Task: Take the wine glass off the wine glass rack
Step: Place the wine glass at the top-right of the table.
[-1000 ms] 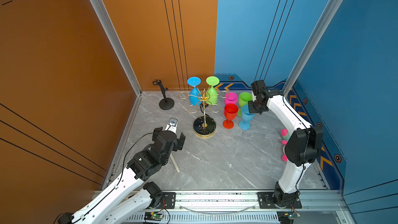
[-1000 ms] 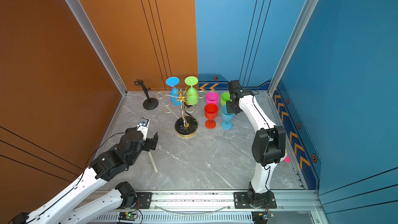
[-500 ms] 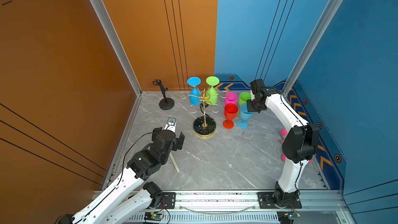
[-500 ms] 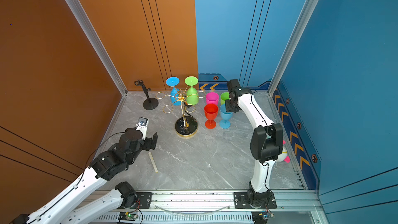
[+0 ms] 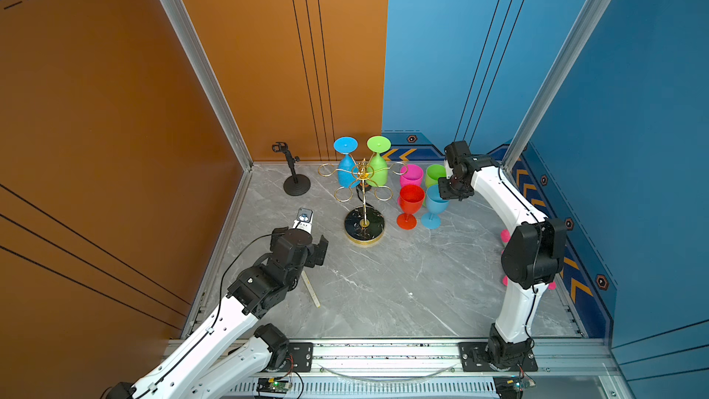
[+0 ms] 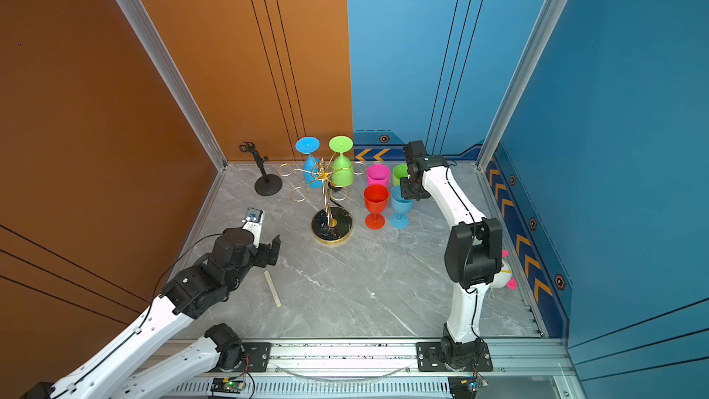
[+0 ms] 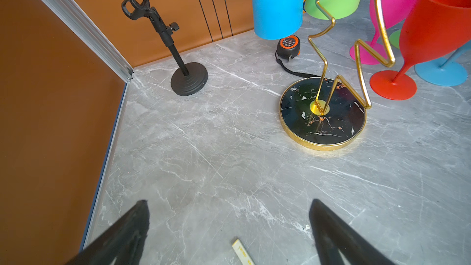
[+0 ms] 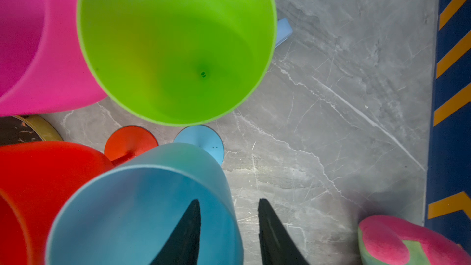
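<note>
The gold wire wine glass rack (image 5: 363,175) stands on its round black base (image 7: 323,121) mid-table. Two wine glasses hang upside down from it, one blue (image 5: 346,171) and one green (image 5: 378,171). My right gripper (image 8: 228,201) is open astride the rim of a light blue glass (image 8: 127,212) that stands on the table; one finger (image 8: 188,225) is inside the bowl and the other outside, neither touching the wall. My left gripper (image 7: 229,200) hovers open over bare table in front of the rack, with nothing between its fingers.
Upright red (image 5: 411,199), pink (image 5: 411,175) and green (image 5: 435,174) glasses crowd around the light blue one. A black clamp stand (image 5: 295,182) is at the back left, a tape measure (image 7: 289,47) behind the rack, a yellow ruler strip (image 5: 311,289) under my left arm, a plush toy (image 8: 397,243) by the right wall.
My right gripper's jaws have parted from the light blue glass's rim, leaving the glass standing beside the red one. The left arm has not moved.
</note>
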`<state>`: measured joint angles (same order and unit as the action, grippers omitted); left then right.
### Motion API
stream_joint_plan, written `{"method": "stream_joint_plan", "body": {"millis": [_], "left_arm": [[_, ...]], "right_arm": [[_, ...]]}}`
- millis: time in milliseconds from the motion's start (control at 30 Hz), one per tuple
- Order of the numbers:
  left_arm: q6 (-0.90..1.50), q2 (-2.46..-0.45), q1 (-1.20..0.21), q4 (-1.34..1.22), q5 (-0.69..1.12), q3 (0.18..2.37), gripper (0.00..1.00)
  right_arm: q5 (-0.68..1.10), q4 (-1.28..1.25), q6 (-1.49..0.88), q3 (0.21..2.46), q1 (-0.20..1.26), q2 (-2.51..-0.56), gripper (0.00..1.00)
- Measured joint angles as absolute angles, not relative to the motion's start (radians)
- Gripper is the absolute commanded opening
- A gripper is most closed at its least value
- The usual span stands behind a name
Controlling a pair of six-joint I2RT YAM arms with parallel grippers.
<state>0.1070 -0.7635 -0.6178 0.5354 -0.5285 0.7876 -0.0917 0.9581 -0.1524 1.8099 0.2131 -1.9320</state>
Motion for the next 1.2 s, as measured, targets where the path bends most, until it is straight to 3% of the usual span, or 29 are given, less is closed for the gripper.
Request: {"method": "stream_joint_plan", "body": {"millis": [333,467,633,733,867,1200], "left_arm": [[0.118,-0.772,-0.591,0.535,-0.498,0.788,0.98],[0.125,-0.775,-0.582,0.535,-0.485,0.788,0.98],[0.129,-0.775,-0.577,0.535,-0.474,0.788,0.98],[0.130,-0.775,-0.576,0.535,-0.469,0.788,0.98],[0.130,-0.774,-0.575,0.535,-0.466,0.788,0.98],[0.134,-0.756,-0.562,0.535,-0.459,0.788,0.98]], "right_arm": [[-0.109,0.958,-0.149,1.810,0.213,-1.845,0.74],[-0.080,0.950,-0.146,1.819,0.213,-1.766,0.79],[0.084,0.885,-0.154,1.826,0.213,-1.703,0.80],[0.213,0.823,-0.191,1.826,0.213,-1.698,0.73],[0.377,0.725,-0.273,1.827,0.212,-1.706,0.70],[0.644,0.423,-0.519,1.884,0.217,-1.856,0.68]]}}
